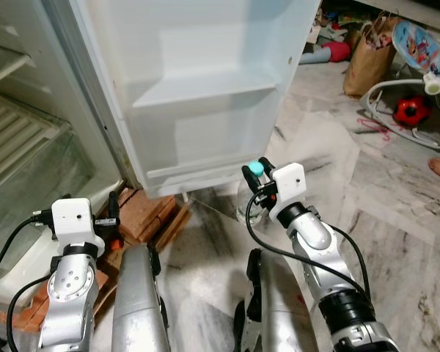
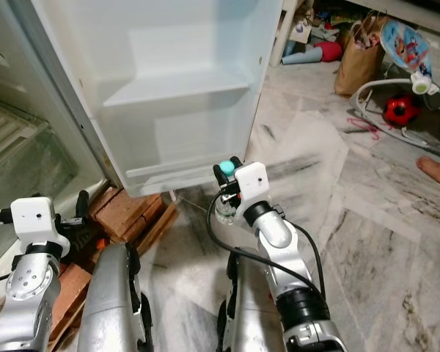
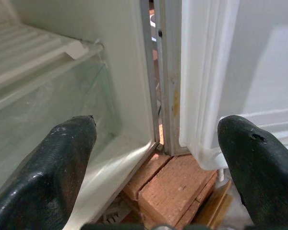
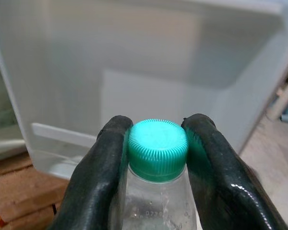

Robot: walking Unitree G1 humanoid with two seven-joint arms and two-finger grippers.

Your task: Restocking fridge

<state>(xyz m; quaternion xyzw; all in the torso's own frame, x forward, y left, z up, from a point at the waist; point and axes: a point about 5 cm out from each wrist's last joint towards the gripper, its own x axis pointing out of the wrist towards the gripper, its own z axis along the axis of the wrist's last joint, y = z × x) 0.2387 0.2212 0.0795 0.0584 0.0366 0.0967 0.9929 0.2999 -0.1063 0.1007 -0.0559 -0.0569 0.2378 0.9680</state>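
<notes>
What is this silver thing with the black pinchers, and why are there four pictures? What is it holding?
It is a robot helping at home. Two pictures come from cameras in its head, looking down at its own silver arms. The other two come from small cameras on its wrists, looking along its black fingers. Its right gripper pinches a clear bottle by its green cap, in front of the open fridge door and its shelf. Its left gripper is open and holds nothing, near the red bricks under the fridge. The floor is marble.
</notes>
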